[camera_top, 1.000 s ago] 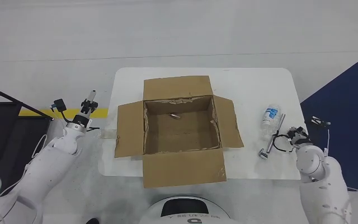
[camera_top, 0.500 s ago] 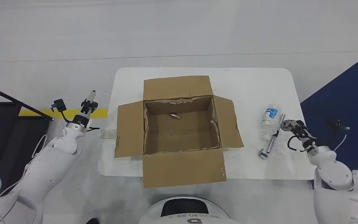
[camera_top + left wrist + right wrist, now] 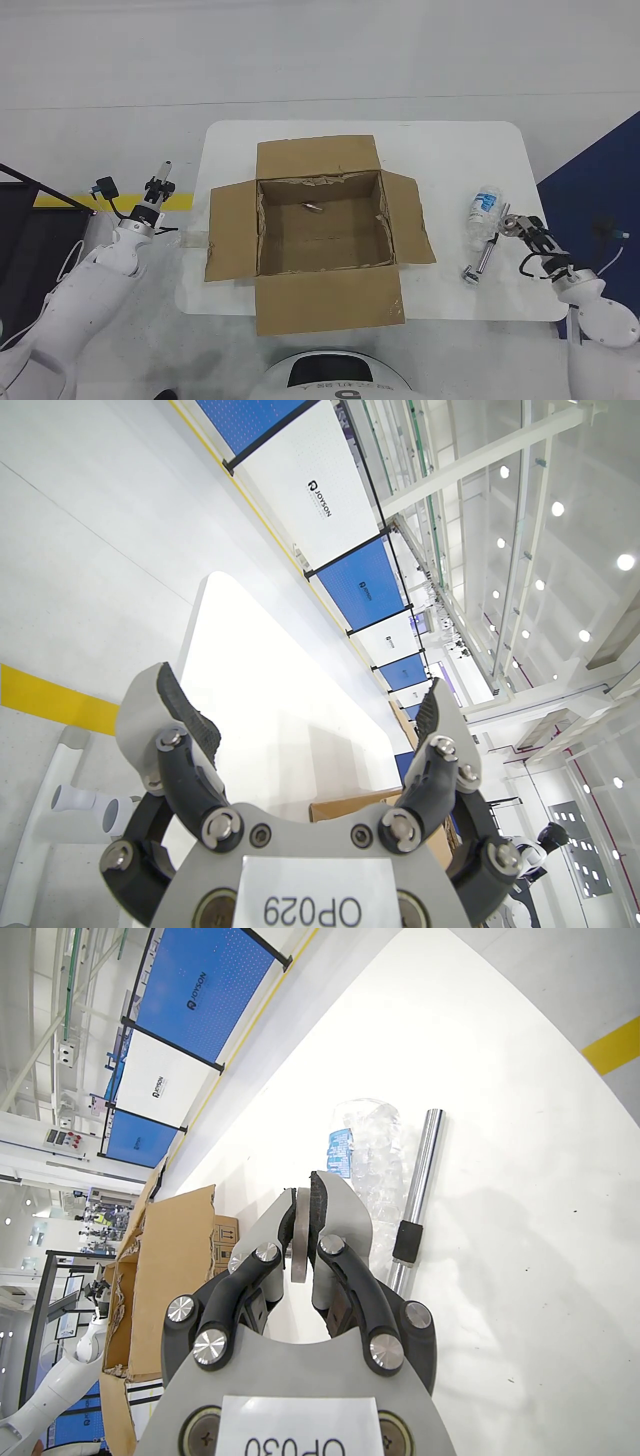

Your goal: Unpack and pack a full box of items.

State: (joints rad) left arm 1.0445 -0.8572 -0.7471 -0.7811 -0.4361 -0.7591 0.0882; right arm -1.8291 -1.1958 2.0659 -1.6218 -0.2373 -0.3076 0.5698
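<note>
Cardboard box (image 3: 318,157), flaps open, at centre of table (image 3: 450,150); one small object (image 3: 313,208) inside near its far wall. Right gripper (image 3: 302,1193) clamps metal disc (image 3: 300,1248) beside bottle (image 3: 372,1163) and rod (image 3: 422,1163); left gripper (image 3: 300,695) spread wide.

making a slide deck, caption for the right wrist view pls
Right tool shut on a metal disc; bottle and rod lie side by side on the table, open box beyond.

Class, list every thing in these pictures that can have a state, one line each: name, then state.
cardboard box: open, four flaps folded outward
small object: lying inside the cardboard box
plastic bottle: lying on its side on the table
metal rod: lying flat beside the plastic bottle
left gripper: open, empty
right gripper: shut on metal disc
</note>
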